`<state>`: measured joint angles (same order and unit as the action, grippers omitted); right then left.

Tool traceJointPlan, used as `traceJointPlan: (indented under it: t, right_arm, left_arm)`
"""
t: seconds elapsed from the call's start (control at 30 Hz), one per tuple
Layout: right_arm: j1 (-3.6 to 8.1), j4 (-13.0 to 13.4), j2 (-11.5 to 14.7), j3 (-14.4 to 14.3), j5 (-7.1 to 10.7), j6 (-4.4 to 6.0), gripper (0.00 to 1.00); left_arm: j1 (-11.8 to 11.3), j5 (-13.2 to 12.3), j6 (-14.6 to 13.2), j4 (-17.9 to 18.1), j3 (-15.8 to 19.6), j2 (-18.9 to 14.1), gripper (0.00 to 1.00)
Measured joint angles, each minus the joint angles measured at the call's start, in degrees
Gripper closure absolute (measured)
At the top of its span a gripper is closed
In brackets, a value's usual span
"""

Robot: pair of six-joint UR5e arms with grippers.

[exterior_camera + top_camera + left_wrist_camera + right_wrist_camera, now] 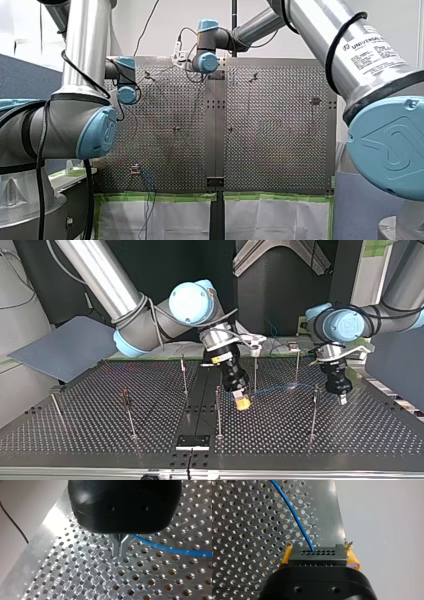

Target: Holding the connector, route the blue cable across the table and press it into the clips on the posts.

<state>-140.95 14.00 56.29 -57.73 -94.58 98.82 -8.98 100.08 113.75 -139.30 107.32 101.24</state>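
While my right gripper [242,401] hangs low over the table [100,435] near the middle of the top view, its yellow pads [287,554] are clamped on either end of the black connector [317,555], which sits square between them in the right wrist view. From the connector's face the blue cable [280,388] leaves ahead of that gripper. In the top view it runs rightward, low over the holes, so its long axis lies across the table from one gripper toward the other. On the way it passes the first post [255,372] just beside my right gripper, then the second post [297,365] further right, then the third post [314,412]. It looks to run below the post tops, and I cannot make out from here whether it sits in any clip. At the right end stands my left gripper [342,399], its tip close to the table. In the left wrist view its metal fingers [117,547] are drawn together at the tips and the cable comes out from beside them. Whether it is actually pinched there is hidden from me. As I read it, the coming move turns on height. My right arm holds the connector end and is nearer the first post, so it would have to raise the cable's line to clip level before pressing in.
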Motion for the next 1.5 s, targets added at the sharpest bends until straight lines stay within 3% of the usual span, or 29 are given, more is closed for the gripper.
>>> traceJointPlan:
  t: [0.03, 0.07, 0.1, 0.13, 0.17, 0.2, 0.23, 0.5, 0.83, 1.13, 1.5]
  right_arm:
    - [-0.11, -0.1, 0.0, 0.0, -0.13, 0.00, 1.00]
    - [-0.23, -0.2, -0.1, 0.0, -0.28, -0.01, 1.00]
    - [-0.32, -0.3, -0.2, 0.0, -0.37, -0.01, 1.00]
    - [-0.39, -0.4, -0.3, 0.0, -0.44, -0.02, 1.00]
    - [-0.47, -0.6, -0.5, 0.0, -0.52, -0.01, 1.00]
    - [-0.51, -0.6, -0.8, 0.0, -0.57, -0.01, 1.00]
    - [-0.55, -0.7, -1.1, 0.0, -0.63, 0.01, 1.00]
    - [-0.54, -0.7, -3.2, 0.0, -0.92, 0.44, 1.00]
    - [-0.01, -0.7, -5.2, 0.0, -0.95, 0.92, 1.00]
    - [0.61, -0.8, -6.1, 0.0, -0.78, 0.99, 1.00]
    - [0.98, -0.7, -6.1, 0.0, -0.75, 1.03, 1.00]
  left_arm:
    - [0.0, 0.0, 0.2, -0.5, 0.3, -0.3, 0.78]
    - [-0.1, 0.0, 0.5, -1.1, 0.8, -0.8, 0.78]
    - [-0.1, 0.0, 0.9, -1.4, 1.3, -1.3, 0.67]
    - [-0.1, 0.0, 1.2, -1.6, 1.7, -1.7, 0.44]
    - [-0.1, 0.0, 1.7, -1.6, 2.2, -2.3, 0.44]
    - [-0.1, -0.1, 2.2, -1.5, 2.7, -2.7, 0.19]
    - [-0.1, -0.3, 2.6, -1.2, 3.1, -3.2, 0.04]
    - [0.4, -3.2, 6.5, -1.7, 7.3, -7.3, 0.00]
    - [1.5, -4.5, 6.0, -6.5, 8.9, -12.2, 0.00]
    - [3.8, -6.2, 3.5, -11.0, 9.1, -16.8, 0.00]
    - [7.2, -5.8, -1.5, -16.1, 10.3, -20.9, 0.00]
